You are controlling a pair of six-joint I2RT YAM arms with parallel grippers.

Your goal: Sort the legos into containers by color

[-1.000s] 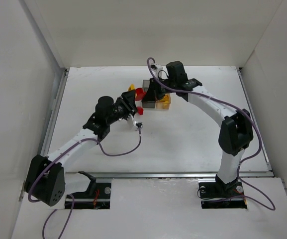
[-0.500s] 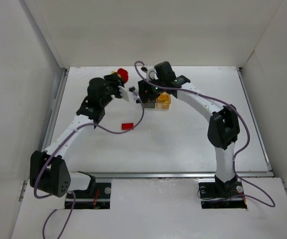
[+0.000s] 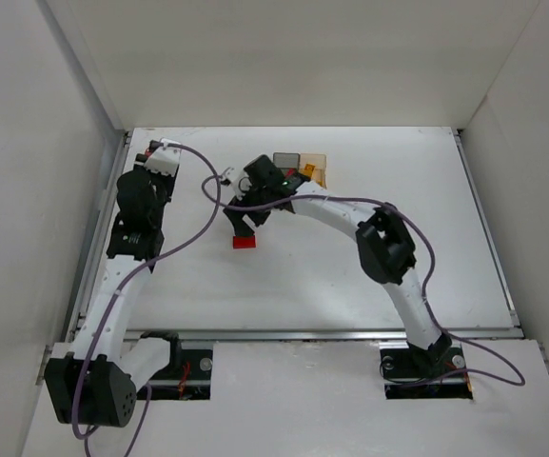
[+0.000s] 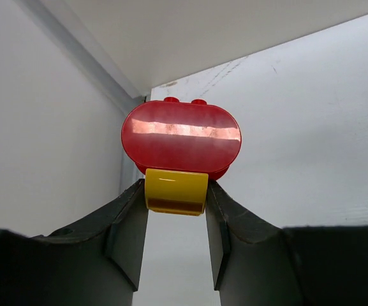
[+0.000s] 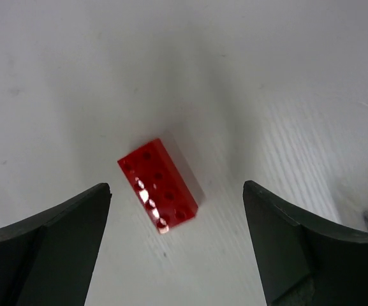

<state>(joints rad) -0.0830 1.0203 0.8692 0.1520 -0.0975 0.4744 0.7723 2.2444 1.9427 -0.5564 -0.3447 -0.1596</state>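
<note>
Found the left gripper (image 4: pixel 176 199) pinching a yellow brick (image 4: pixel 176 190) by its 2 sides, jaws pressed against it, at the centre of the left wrist view. Saw a red rounded piece (image 4: pixel 181 144) sitting directly on top of that yellow brick and touching it, with 2 studs along its upper edge. Could not tell whether the 2 pieces were locked together. Located the left arm (image 3: pixel 122 267) along the left side of the top view, reaching into the upper left, well apart from the containers (image 3: pixel 298 164); could not make out the held pieces there.

Found the right gripper (image 5: pixel 176 187) spread wide and holding nothing, with its 2 fingers (image 5: pixel 56 242) at the lower left and lower right of the right wrist view. Saw a red brick (image 5: pixel 158 185) lying flat on the white table (image 5: pixel 286 76) between them, turned at an angle and touched by neither finger. Located that same red brick left of centre in the top view, just below the right gripper.

Located the containers above centre in the top view, joined as a pair: dark grey bin (image 3: pixel 284 159) on the left, amber bin (image 3: pixel 314 164) on the right, with something yellowish inside the amber bin. Could not read the contents of the dark grey bin.
</note>
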